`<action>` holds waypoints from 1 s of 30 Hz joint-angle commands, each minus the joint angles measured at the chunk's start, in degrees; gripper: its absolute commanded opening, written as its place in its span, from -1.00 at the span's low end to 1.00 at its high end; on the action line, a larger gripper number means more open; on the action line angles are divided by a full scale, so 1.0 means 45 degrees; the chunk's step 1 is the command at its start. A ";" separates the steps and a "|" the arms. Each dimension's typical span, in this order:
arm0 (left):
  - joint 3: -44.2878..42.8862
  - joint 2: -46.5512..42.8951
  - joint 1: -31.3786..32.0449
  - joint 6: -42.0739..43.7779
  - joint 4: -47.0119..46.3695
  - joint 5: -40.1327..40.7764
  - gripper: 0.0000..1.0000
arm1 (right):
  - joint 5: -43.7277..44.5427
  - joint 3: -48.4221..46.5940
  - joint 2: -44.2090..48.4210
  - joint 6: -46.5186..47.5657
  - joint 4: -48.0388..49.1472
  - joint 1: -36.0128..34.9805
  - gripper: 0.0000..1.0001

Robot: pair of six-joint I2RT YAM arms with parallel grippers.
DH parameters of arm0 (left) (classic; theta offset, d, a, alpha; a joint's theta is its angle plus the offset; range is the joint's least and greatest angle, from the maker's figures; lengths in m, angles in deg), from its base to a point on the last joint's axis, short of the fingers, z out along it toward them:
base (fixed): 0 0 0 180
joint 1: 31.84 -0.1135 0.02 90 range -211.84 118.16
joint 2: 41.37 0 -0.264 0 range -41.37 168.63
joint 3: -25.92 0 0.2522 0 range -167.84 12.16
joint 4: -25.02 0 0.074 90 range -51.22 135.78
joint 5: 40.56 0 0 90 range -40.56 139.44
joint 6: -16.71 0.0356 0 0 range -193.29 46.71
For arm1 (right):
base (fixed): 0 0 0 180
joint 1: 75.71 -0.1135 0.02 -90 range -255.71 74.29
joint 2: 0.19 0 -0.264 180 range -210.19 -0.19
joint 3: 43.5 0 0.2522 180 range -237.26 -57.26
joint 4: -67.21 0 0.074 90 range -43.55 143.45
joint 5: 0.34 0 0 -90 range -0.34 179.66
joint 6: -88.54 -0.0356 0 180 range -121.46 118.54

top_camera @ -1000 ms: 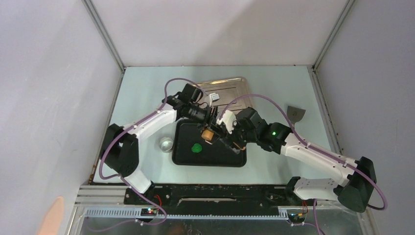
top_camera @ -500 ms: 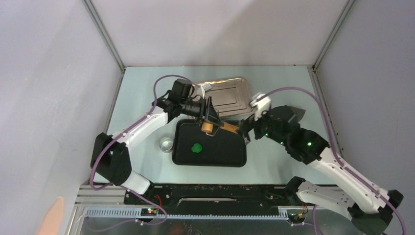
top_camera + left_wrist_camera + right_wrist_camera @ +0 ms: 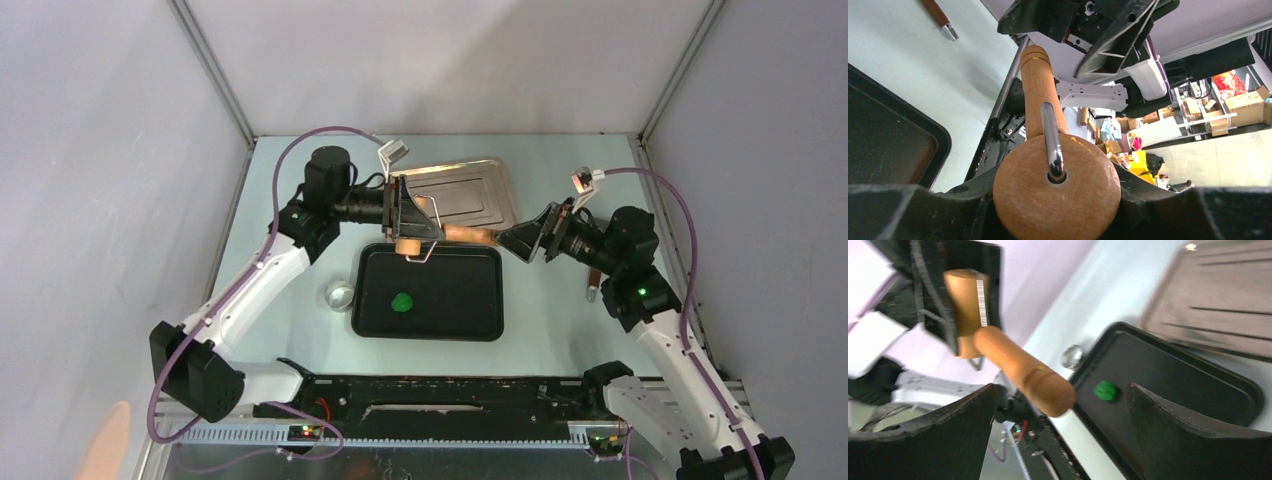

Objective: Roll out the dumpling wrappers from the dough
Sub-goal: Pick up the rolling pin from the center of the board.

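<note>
Handing off the roller (image 3: 465,235), right side just let go
Left end effector (image 3: 410,232) grips the roller's head; right end effector (image 3: 512,240) now gapes wide just off the handle tip. Handle lies sideways, pointing at the right arm, over the tray's (image 3: 480,322) far edge. Dough (image 3: 402,300) sits unrolled on the tray.

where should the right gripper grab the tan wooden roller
By the tan wooden roller's free round handle, end-on from the right: the left gripper clamps the drum head, so the handle juts toward the open right gripper.
</note>
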 commanded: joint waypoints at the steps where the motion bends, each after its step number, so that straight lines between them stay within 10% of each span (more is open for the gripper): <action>1: -0.0751 -0.0727 0.0005 0.0454 -0.0303 -0.0505 -1.00 | -0.3436 -0.0066 -0.0363 -0.1797 0.4009 0.0230 0.99; 17: -0.1224 -0.0692 0.0025 0.0411 -0.1079 -0.1485 -1.00 | -0.7576 0.0355 -0.3767 -0.5470 1.0856 -0.0967 0.96; 30: -0.1057 -0.0686 -0.0047 0.1454 0.0248 -0.0956 -1.00 | -0.6044 0.0887 -0.6396 -1.1716 1.9808 -0.1576 0.60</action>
